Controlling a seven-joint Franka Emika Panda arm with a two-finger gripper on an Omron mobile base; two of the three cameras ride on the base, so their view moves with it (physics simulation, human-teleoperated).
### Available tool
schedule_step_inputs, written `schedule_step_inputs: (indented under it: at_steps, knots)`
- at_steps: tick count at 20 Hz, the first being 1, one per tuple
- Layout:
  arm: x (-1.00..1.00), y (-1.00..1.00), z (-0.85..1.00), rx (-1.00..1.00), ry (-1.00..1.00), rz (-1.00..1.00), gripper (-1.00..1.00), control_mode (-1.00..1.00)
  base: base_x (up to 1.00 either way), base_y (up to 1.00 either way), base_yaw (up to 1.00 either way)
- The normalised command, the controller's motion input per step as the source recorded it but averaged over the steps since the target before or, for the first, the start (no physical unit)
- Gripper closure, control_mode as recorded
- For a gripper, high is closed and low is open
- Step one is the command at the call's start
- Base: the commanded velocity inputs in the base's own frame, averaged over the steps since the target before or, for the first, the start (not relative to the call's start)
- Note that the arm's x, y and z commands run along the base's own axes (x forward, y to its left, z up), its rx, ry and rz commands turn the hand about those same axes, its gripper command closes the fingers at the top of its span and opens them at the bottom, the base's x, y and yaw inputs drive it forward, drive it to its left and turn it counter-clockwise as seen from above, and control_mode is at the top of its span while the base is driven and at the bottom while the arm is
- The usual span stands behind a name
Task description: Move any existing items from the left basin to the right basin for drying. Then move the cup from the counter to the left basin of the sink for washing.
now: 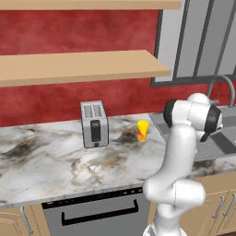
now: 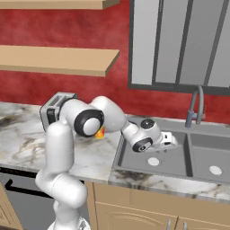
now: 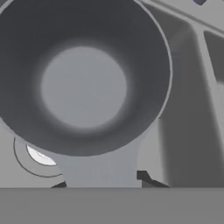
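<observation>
Gripper: the two-finger gripper [image 3: 104, 180] hangs low inside the left basin [image 2: 173, 164] of the grey metal sink, near the basin's dividing wall. In the hand view its two dark tips sit against either side of a grey stem, clamped on it.
Held thing: a grey round metal pan [image 3: 83, 78] with a flat paler bottom and dark sloping sides. Its stem runs down between the tips, and it lies close under the hand camera.
Left basin: a white round drain [image 3: 39, 155] shows just past the pan's rim.
Right basin: the right basin [image 2: 206, 155] lies beyond the dividing wall, with its own pale drain [image 2: 215, 170] on the floor.
Cup: the small yellow cup [image 1: 143, 130] with a red-orange mark stands upright on the white-grey marble worktop [image 1: 46, 156], near the back edge and just beside the sink's left rim.
Toaster: a silver two-slot toaster [image 1: 94, 123] stands left of the cup, apart from it.
Tap: an arched grey tap [image 2: 196, 108] rises behind the sink.
</observation>
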Motion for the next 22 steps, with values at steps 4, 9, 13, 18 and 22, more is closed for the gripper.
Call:
schedule_step_inputs:
  at_steps: [4, 9, 13, 18, 22]
  knots:
    - [-0.21, -0.29, 0.58, -0.01, -0.06, -0.08, 1.00, -1.00, 0.00, 0.00, 0.00]
    - [-0.13, -0.39, 0.64, 0.00, -0.04, -0.11, 1.00, -1.00, 0.00, 0.00, 0.00]
    - [-0.09, -0.41, 0.70, 0.00, -0.03, -0.12, 1.00, -1.00, 0.00, 0.00, 0.00]
    - [-0.09, -0.37, 0.59, 0.01, 0.00, -0.13, 1.00, -1.00, 0.00, 0.00, 0.00]
    - [-0.15, -0.32, 0.54, 0.04, 0.00, -0.14, 1.00, -1.00, 0.00, 0.00, 0.00]
